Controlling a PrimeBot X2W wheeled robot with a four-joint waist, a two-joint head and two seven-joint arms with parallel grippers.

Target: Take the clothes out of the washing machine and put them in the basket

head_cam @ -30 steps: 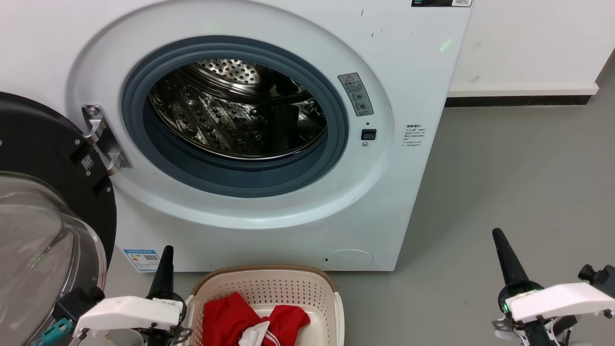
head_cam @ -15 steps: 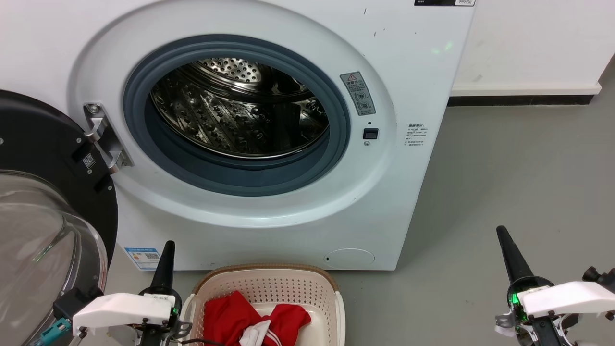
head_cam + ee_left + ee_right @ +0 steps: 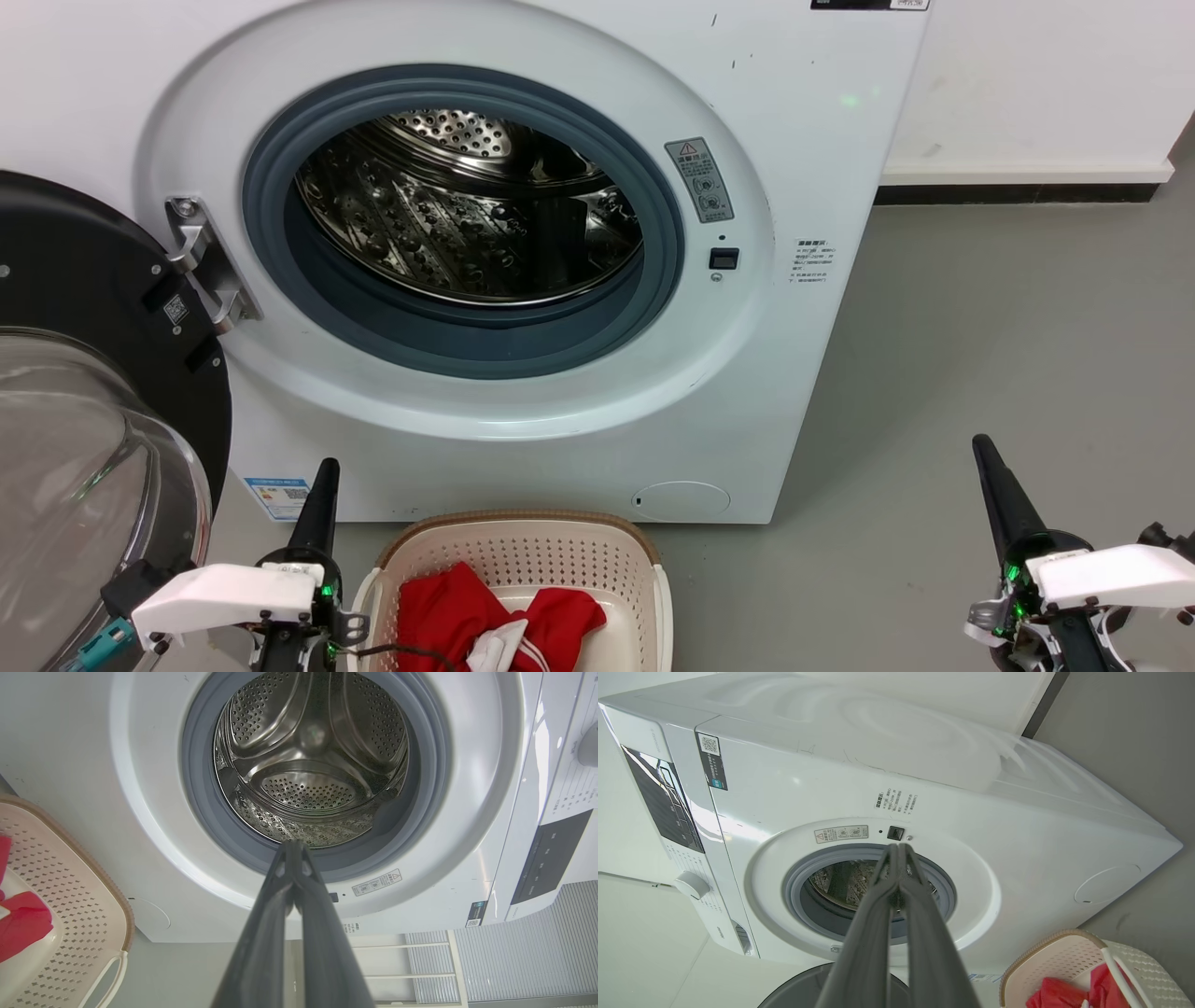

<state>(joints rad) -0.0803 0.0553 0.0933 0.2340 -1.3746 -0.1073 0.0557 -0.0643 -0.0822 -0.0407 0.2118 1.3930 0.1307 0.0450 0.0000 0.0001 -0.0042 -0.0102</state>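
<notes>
Ahead of the right gripper (image 3: 982, 450), grey floor (image 3: 980, 327) runs to a white wall (image 3: 1027, 75) edged at its foot by a black skirting strip (image 3: 1008, 195).

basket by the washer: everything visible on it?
The small cream plastic basket is a rounded rectangle with perforated walls, a brown rim and pale loop handles at its sides. It stands upright on the grey floor, close before the white front-loading washing machine, below the drum opening. Bright red clothes with white trim lie inside, below the rim. The head view cuts off its near end. The left gripper, shut, stands beside its left side; contact cannot be told.
</notes>
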